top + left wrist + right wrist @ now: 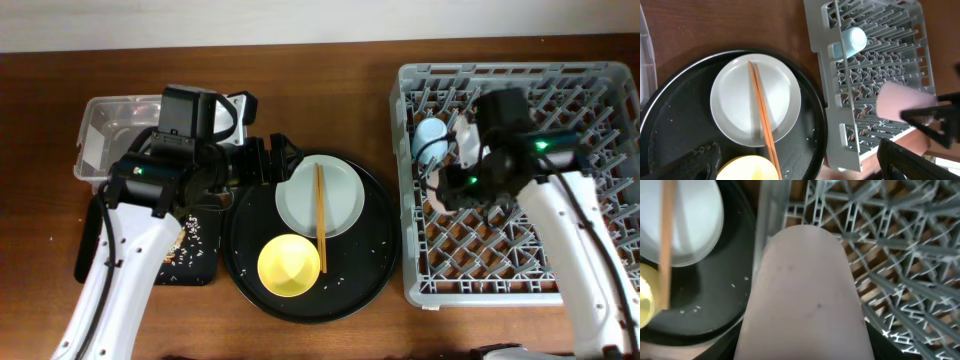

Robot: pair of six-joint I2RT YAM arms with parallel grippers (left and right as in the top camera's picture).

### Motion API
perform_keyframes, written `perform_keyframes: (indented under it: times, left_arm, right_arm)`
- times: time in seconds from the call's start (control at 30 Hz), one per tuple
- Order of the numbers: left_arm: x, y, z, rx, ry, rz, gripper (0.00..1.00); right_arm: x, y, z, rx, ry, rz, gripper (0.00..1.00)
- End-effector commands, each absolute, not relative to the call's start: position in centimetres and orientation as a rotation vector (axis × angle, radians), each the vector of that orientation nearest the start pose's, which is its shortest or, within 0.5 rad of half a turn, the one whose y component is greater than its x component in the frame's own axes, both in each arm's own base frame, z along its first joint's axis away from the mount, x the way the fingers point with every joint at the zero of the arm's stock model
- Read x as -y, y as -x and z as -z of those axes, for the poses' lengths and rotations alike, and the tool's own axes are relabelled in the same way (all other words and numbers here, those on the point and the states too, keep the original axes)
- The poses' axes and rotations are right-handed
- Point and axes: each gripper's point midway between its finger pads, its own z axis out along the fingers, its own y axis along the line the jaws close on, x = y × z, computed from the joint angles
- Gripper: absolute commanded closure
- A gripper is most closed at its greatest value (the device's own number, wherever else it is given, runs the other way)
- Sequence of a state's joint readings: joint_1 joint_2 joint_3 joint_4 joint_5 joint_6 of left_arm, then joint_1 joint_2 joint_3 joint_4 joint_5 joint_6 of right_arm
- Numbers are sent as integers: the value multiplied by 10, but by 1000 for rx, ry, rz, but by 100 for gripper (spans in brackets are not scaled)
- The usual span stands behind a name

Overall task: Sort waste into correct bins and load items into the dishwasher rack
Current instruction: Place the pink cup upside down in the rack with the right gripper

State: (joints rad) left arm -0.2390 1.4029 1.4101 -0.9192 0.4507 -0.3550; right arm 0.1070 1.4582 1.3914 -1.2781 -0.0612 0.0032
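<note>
My right gripper (455,185) is shut on the pink cup (805,295) and holds it over the left part of the grey dishwasher rack (600,80). The cup also shows in the left wrist view (902,100). The light blue cup (432,133) lies in the rack's far left corner. My left gripper (270,160) is open and empty over the far left rim of the round black tray (380,270). On that tray sit the grey-green plate (340,200) with the two chopsticks (320,215) across it, and the yellow bowl (290,265). Napkin and foil wrapper are not visible.
The clear tub (105,135) stands at the far left, partly under my left arm. The shallow black tray (195,265) lies in front of it with rice grains and crumbs (190,235). Loose rice grains dot the round tray. No gap lies between tray and rack.
</note>
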Motion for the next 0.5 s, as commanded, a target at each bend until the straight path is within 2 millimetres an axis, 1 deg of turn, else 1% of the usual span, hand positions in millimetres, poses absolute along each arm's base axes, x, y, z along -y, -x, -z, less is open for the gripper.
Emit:
perform_keyframes:
  times: [0.0,0.03,0.07,0.2,0.33,0.37,0.4,0.47]
  left_arm:
    - [157,-333,-254,-2531,-61,792,1]
    - [156,-333,-254,-2531,-61,792,1]
    - [157,-333,-254,-2530,-61,792,1]
    - [157,-333,-254,-2531,-61,792,1]
    - [156,-333,-254,-2530,-61,792,1]
    - [157,-333,-254,-2531,-61,792,1]
    - [157,-333,-254,-2531,-61,792,1]
    - [156,-333,-254,-2531,-61,792,1]
  right_arm:
    - [-37,-281,-152,-2962,125,-82,49]
    - [-37,-279,-144,-2974,101,-84,49]
    - [-37,-278,-141,-2982,101,-83,49]
    - [-37,-281,-140,-2976,100,-84,49]
    - [-37,-285,-133,-2992,101,-82,48]
    - [-37,-284,-133,-2992,101,-82,44]
    - [-37,-284,-133,-2992,101,-82,37]
    - [-37,-284,-133,-2995,101,-82,32]
